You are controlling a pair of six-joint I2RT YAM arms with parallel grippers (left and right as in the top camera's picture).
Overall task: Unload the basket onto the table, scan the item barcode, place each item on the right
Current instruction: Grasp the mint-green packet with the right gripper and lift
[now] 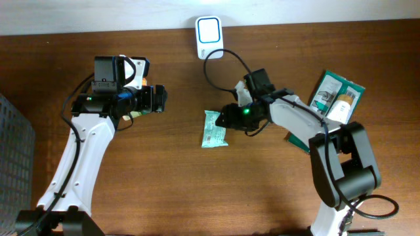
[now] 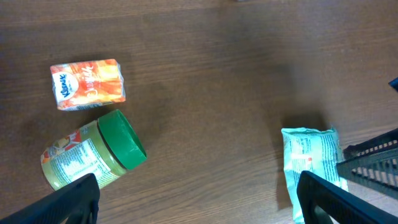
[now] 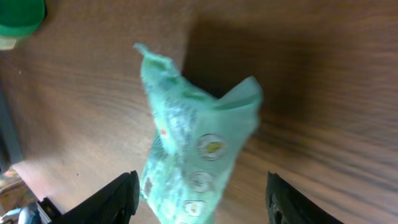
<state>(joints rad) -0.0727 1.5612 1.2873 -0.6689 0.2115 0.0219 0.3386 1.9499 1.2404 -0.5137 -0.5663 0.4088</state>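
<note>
We judge the scan not yet done: the packet (image 1: 214,129) lies on the desk (image 1: 164,183), right gripper (image 3: 208,196) open just beside it, left gripper (image 2: 199,202) open and empty.

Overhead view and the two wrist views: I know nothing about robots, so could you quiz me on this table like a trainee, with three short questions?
1. True or false: the jar has a red lid.
2. What lies next to that jar on the table? A) an orange carton B) a banana C) a spoon
3. Which arm's claw is at the teal packet, and is it open or shut?
Key: 1 false, the lid is green. 2 A. 3 the right claw, open.
</note>
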